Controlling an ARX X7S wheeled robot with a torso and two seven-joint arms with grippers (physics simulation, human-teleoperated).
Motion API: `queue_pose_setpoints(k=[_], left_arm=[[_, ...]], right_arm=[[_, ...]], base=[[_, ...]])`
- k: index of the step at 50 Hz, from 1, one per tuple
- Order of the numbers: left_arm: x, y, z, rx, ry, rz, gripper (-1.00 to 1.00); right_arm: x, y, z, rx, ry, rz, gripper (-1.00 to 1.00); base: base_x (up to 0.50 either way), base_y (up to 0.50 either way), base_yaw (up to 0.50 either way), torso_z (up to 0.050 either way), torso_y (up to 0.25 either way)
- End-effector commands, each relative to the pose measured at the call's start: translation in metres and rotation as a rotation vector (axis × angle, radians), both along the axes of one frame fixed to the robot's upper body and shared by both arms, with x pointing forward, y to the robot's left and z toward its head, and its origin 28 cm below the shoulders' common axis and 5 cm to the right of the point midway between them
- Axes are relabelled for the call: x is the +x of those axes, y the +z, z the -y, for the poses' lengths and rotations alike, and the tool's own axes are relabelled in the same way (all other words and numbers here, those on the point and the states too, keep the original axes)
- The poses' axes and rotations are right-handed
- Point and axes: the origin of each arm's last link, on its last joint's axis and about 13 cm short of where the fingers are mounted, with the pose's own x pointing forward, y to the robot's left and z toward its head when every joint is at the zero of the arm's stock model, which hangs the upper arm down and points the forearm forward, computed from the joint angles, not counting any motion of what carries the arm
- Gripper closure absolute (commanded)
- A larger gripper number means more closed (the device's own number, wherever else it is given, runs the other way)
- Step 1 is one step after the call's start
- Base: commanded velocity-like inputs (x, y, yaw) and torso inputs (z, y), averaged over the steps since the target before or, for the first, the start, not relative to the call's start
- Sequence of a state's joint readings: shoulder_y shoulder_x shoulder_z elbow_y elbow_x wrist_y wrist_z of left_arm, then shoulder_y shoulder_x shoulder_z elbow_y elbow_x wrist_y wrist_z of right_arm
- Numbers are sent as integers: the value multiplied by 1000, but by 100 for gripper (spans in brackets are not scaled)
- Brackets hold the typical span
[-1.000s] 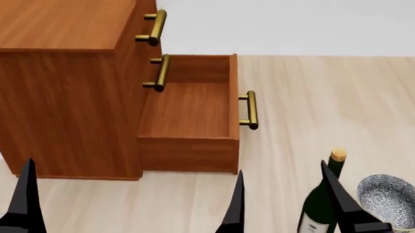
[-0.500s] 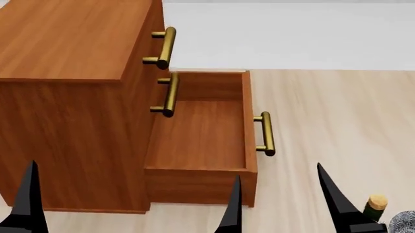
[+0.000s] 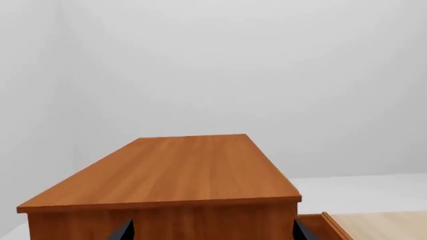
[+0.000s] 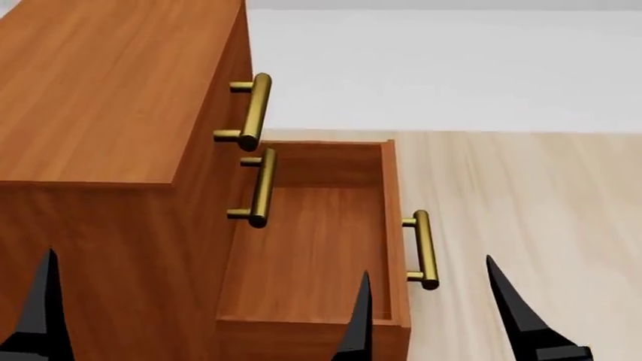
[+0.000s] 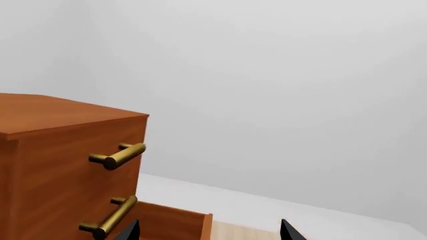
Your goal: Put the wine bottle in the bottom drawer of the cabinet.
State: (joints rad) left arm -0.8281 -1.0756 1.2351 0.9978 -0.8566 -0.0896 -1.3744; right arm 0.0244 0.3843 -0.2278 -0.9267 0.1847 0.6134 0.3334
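While raised, left end effector wide, right end effector wide, bottom drawer open

A pale wooden tabletop is seen ahead of the right jaws, and it is met farther off by a plain white floor strip. Ahead of the right jaws, two upper brass handles are stacked one above the other. A bare grey wall is shown beyond.

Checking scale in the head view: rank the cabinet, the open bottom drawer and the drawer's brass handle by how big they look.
1. cabinet
2. bottom drawer
3. brass handle
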Motion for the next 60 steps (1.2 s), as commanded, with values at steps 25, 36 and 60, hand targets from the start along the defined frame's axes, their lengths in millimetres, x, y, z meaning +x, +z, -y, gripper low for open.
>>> queue_pose_setpoints(k=[25,36,60], left_arm=[[0,1,0,-8,3,7,-100],[0,1,0,-8,0,2,-100],[0,-2,0,-7,1,-4,-100]], right_arm=[[0,1,-1,-3,3,-1,-100],[-3,9,-1,-16,15,2,-100],[-23,12,13,-79,4,0,-100]], base=[[235,0,0,0,0],[27,0,0,0,0],[0,0,0,0,0]])
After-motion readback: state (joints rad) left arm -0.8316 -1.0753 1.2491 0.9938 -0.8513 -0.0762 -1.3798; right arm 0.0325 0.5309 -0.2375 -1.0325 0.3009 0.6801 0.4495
